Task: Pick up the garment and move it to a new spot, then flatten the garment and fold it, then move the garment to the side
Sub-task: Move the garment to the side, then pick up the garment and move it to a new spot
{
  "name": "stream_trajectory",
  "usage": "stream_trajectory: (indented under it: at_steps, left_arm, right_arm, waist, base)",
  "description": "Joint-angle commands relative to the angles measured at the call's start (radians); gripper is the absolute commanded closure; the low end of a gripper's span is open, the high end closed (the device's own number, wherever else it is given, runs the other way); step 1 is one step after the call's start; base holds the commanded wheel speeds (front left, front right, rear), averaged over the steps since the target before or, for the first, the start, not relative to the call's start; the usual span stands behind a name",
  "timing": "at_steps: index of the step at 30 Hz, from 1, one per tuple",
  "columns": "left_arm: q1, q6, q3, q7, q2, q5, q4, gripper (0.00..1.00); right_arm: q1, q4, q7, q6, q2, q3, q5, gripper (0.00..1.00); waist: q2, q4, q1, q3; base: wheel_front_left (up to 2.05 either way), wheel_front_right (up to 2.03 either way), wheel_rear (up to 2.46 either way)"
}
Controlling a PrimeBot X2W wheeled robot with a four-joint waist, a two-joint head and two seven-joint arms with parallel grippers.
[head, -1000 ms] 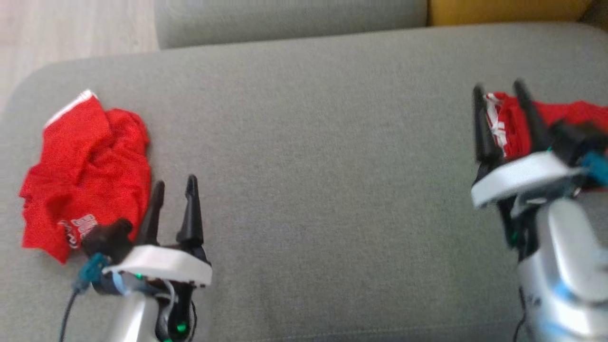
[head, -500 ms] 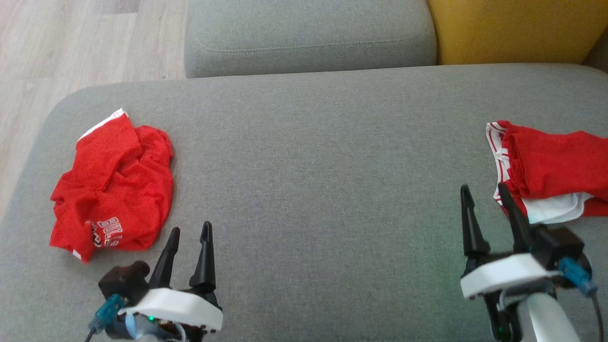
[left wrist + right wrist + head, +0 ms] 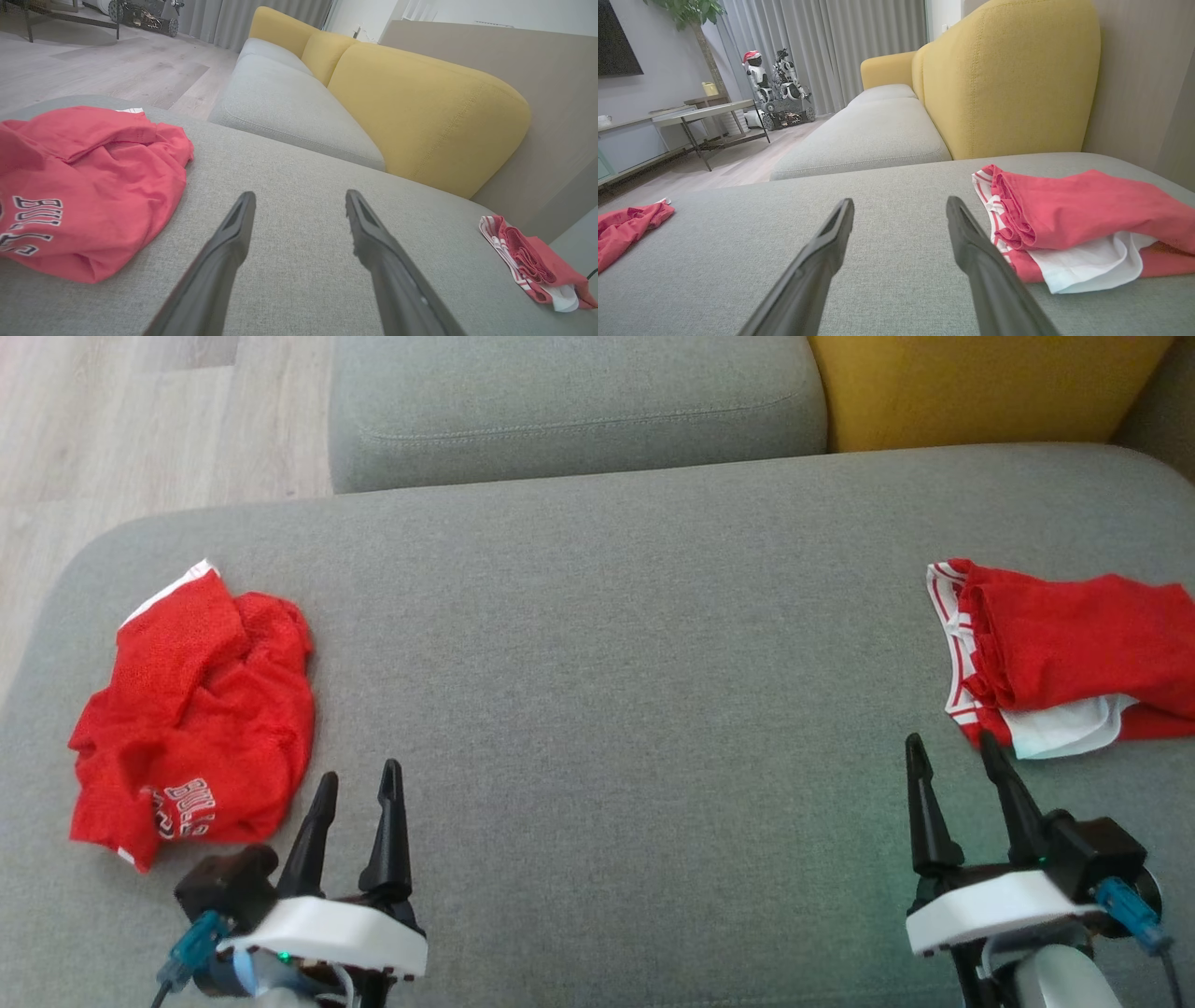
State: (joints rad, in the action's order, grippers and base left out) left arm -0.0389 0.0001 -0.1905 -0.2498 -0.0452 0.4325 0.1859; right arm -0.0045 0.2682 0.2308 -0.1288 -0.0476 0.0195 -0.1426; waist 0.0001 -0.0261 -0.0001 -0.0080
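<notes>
A crumpled red garment with white lettering lies at the left end of the grey cushion; it also appears in the left wrist view. My left gripper stands open and empty just right of it, not touching. A second red garment with a white striped band lies folded at the right end, seen close in the right wrist view. In front of its near left corner my right gripper is open and empty, close to the cloth. Both wrist views show spread fingers over bare cushion.
Behind the cushion lie another grey seat and a yellow backrest. Wooden floor drops away past the cushion's left edge. Across the room stand a low table and a small robot.
The head camera has shifted. My right gripper has drawn back from over the folded garment's left edge to the cushion in front of it. The left gripper holds its place beside the crumpled garment.
</notes>
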Motion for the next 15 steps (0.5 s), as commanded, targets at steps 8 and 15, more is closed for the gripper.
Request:
stream_trajectory:
  at_steps: [8,15]
  left_arm:
    - [0.035,0.001,0.018,-0.012,-0.005,-0.001,-0.018,0.0]
    - [0.039,0.001,0.019,-0.012,-0.005,-0.001,-0.012,0.0]
  right_arm:
    - [-0.033,-0.022,0.023,-0.002,-0.003,0.02,-0.015,0.0]
    - [-0.038,-0.017,0.025,-0.002,-0.003,0.028,-0.019,0.0]
  waist:
    - [-0.0001,0.001,0.0001,0.0]
    - [-0.0001,0.022,0.0001,0.002]
  base:
    - [0.0,0.0,0.0]
    - [0.0,0.0,0.0]
